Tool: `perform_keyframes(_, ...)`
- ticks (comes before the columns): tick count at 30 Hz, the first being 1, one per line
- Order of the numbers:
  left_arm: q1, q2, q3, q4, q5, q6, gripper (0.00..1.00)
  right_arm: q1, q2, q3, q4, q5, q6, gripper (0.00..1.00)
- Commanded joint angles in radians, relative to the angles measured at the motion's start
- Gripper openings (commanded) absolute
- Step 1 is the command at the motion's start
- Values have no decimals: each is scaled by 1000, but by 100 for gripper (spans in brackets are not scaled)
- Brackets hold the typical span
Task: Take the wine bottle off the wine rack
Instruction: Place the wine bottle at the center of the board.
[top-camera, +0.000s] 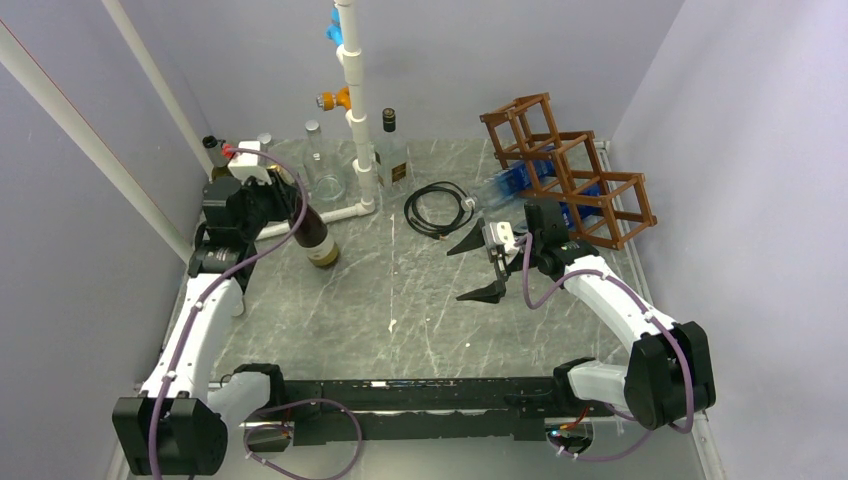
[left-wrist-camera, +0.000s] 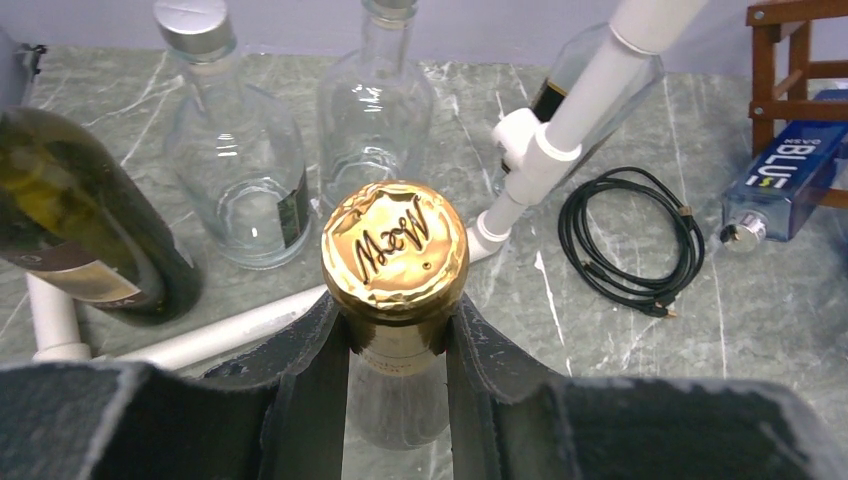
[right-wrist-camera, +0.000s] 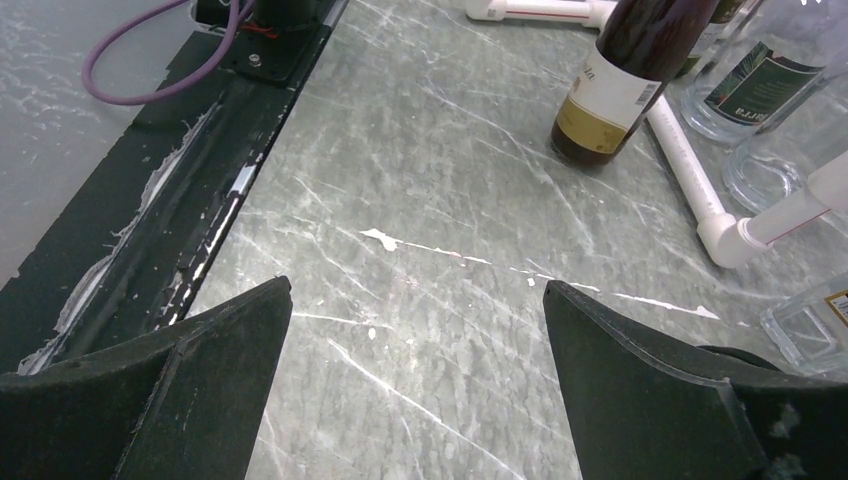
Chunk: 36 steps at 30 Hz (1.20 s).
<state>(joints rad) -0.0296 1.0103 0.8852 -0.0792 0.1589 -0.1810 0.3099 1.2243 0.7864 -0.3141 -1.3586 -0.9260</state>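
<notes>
My left gripper (top-camera: 285, 195) is shut on the neck of a dark wine bottle (top-camera: 317, 237) with a cream label and a gold foil cap (left-wrist-camera: 395, 245). The bottle leans, its base down at the table left of centre, far from the rack; it also shows in the right wrist view (right-wrist-camera: 620, 80). The reddish-brown wine rack (top-camera: 565, 165) stands at the back right; its frame edge shows in the left wrist view (left-wrist-camera: 765, 60). A blue bottle (top-camera: 510, 185) lies in a lower cell, neck pointing out (left-wrist-camera: 790, 170). My right gripper (top-camera: 465, 272) is open and empty over bare table (right-wrist-camera: 418, 290), in front of the rack.
Clear glass bottles (left-wrist-camera: 235, 170) (left-wrist-camera: 375, 100) and a dark green bottle (left-wrist-camera: 80, 220) stand at the back left. A white PVC pipe stand (top-camera: 355, 100) rises at the back centre, a square bottle (top-camera: 391, 150) beside it. A black cable coil (top-camera: 437, 208) lies mid-table. Walls close both sides.
</notes>
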Motion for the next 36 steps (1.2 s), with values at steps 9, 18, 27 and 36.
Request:
perform_keyframes(9, 90, -42, 155, 217, -61, -21, 0, -3, -17, 45, -9, -20, -48, 100)
perform_keyframes(18, 97, -44, 175, 194, -135, 27, 0, -3, -15, 47, -22, -18, -62, 100)
perform_keyframes(27, 97, -45, 196, 181, -156, 95, 0, -3, -14, 47, -22, -18, -63, 100)
perform_keyframes(36, 98, -38, 200, 171, -208, 111, 0, -3, -13, 48, -32, -16, -74, 100)
